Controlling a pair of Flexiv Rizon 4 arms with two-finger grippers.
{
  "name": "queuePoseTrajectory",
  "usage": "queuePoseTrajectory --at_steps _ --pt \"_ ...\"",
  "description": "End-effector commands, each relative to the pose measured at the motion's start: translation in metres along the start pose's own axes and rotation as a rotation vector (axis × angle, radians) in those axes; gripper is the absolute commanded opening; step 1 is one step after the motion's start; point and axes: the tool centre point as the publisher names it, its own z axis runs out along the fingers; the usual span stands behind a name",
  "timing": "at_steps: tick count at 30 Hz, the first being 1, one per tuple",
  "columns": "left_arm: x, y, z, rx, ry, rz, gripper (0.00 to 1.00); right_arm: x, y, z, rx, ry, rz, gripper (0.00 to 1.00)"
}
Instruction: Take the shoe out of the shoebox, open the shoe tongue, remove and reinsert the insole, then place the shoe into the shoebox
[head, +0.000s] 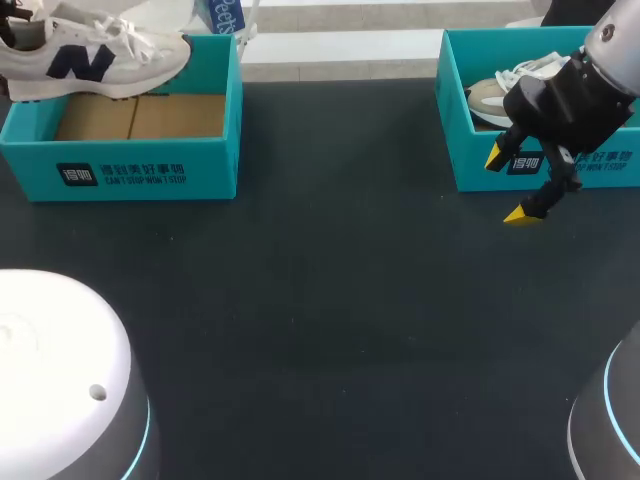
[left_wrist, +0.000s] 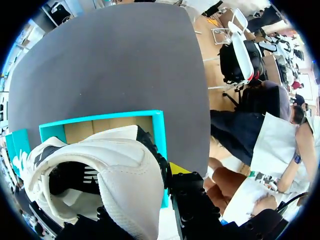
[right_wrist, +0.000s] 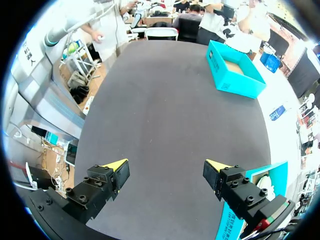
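White shoe (head: 95, 55): up at the far left, navy logo on its side, hanging over the far-left corner of the left shoebox (head: 150, 160), sole just above the rim.
Shoe from the left wrist: opening facing the camera, dark lining showing inside, toe pointing away over the box.
Left gripper (left_wrist: 169, 175): clamped on that white shoe at its collar; one yellow tip showing against the outside wall, the other hidden by the shoe.
Left shoebox: teal, bare cardboard floor showing underneath the shoe.
Right gripper (head: 508, 186): released, fingers spread wide, nothing between them; hanging over the table (head: 320, 300) just in front of the near wall of the right shoebox (head: 600, 170).
Right wrist view: both yellow tips wide apart over dark tabletop, teal wall of the right shoebox just beside one finger, left shoebox far off across the table.
Right shoebox: teal, at the far right, with a beige-and-white shoe (head: 490, 98) lying inside, laces visible.
Spacing: the two boxes well apart, open dark table between them.
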Motion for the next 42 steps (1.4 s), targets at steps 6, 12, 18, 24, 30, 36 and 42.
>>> queuePoseTrajectory --at_steps 6,12,18,24,30,36,42 --pt "0.000 0.039 0.036 0.037 -0.004 -0.017 0.00 -0.001 0.000 0.001 0.003 0.001 0.000 1.00" --pt "-0.009 0.038 0.057 0.016 0.014 -0.015 0.00 -0.001 0.000 0.001 0.003 0.001 0.000 1.00" --pt "-0.016 0.034 0.076 0.018 0.018 -0.003 0.00 -0.001 0.000 0.001 0.003 0.001 0.000 1.00" --pt "-0.018 0.025 0.088 0.020 0.016 0.006 0.00 -0.001 0.000 0.001 0.003 0.001 0.000 1.00" --pt "-0.021 0.014 0.103 0.040 0.010 0.033 0.00 -0.001 0.000 0.001 0.003 0.001 0.000 1.00" --pt "-0.023 0.005 0.115 0.055 0.015 0.034 0.00 -0.001 0.000 0.001 0.003 0.001 0.000 1.00" --pt "-0.027 0.000 0.131 0.074 0.021 0.043 0.00 -0.001 0.000 0.001 0.003 0.001 0.000 1.00"
